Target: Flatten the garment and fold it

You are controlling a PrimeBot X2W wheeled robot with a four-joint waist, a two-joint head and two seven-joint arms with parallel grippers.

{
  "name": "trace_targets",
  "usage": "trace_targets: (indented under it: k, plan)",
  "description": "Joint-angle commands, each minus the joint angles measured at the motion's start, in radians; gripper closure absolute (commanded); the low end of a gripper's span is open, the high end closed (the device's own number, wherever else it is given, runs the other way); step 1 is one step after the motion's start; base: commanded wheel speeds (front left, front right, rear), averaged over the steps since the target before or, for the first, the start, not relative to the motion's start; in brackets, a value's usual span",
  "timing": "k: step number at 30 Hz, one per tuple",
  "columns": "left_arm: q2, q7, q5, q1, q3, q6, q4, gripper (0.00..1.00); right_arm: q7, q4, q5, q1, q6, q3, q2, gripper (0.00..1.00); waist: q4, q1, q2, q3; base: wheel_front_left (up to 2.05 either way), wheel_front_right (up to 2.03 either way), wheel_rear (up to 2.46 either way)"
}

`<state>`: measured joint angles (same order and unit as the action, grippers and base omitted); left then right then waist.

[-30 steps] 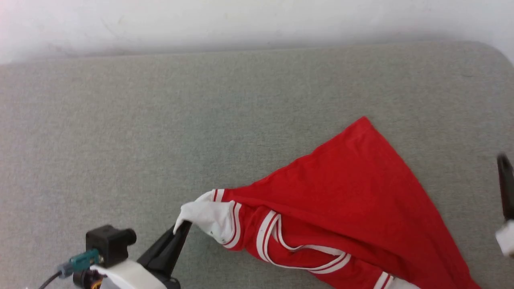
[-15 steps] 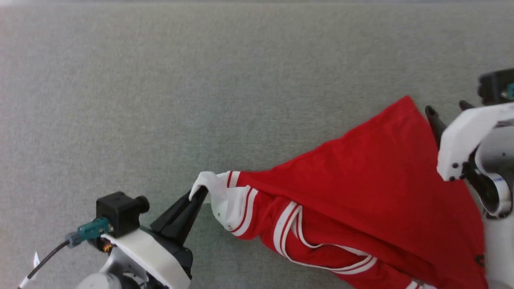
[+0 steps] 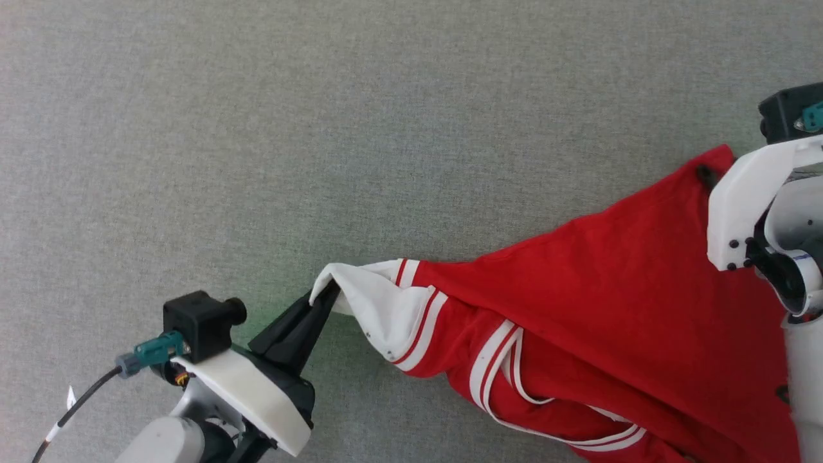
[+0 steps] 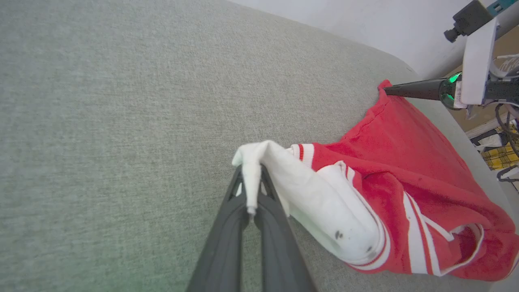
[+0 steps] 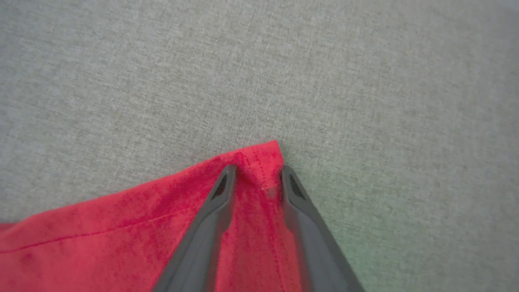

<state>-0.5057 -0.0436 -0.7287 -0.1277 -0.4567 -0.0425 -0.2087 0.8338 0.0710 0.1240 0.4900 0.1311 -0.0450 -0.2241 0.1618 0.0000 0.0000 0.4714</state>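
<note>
The garment (image 3: 611,289), a red jersey with white sleeve ends and striped trim, lies bunched on the grey surface, plain red side up. My left gripper (image 3: 325,297) is shut on the white tip of a sleeve (image 4: 259,158) and holds it slightly raised. My right gripper (image 5: 255,172) straddles the far red hem corner (image 5: 263,156), one finger on each side, jaws still apart with cloth between them. In the left wrist view the right gripper (image 4: 389,90) touches that corner of the garment (image 4: 405,162). From the head, the right gripper (image 3: 710,175) is mostly hidden by its white wrist.
A grey fabric surface (image 3: 321,128) spreads wide to the left of and beyond the jersey. Its rounded far edge (image 4: 365,44) meets a pale wall. Clutter and cables (image 4: 502,150) lie beyond the surface's right side.
The head camera has tilted down, shifting the whole picture. My right arm has come in from the right edge onto the far hem corner, its jaws narrowing. The left gripper still holds the sleeve.
</note>
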Motion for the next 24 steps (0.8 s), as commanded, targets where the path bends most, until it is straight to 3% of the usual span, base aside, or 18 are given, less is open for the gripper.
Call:
trace_targets:
  k: [1,9,16,24]
  plan:
    - [0.006,0.005,0.0,-0.018,0.0,-0.005,0.005,1.0,0.017,0.027,0.0,-0.018,0.0,0.016,0.001,1.0,0.0,0.0,0.0,0.002,0.0,0.0,0.0]
    - [-0.005,0.051,0.005,-0.034,0.033,-0.005,0.021,1.0,-0.116,-0.007,-0.022,0.017,0.0,0.018,0.026,1.0,-0.043,0.0,0.0,-0.055,0.0,0.0,0.0]
    - [-0.002,0.148,0.089,-0.089,0.093,0.061,0.044,1.0,-0.327,-0.029,-0.029,0.044,0.0,0.006,0.088,1.0,-0.098,0.0,0.0,-0.167,0.0,0.0,0.0]
    - [-0.021,0.098,0.173,-0.274,0.109,0.108,0.071,1.0,-0.466,-0.021,-0.004,0.108,0.0,0.013,0.121,1.0,-0.136,0.0,0.0,-0.318,0.0,0.0,0.0]
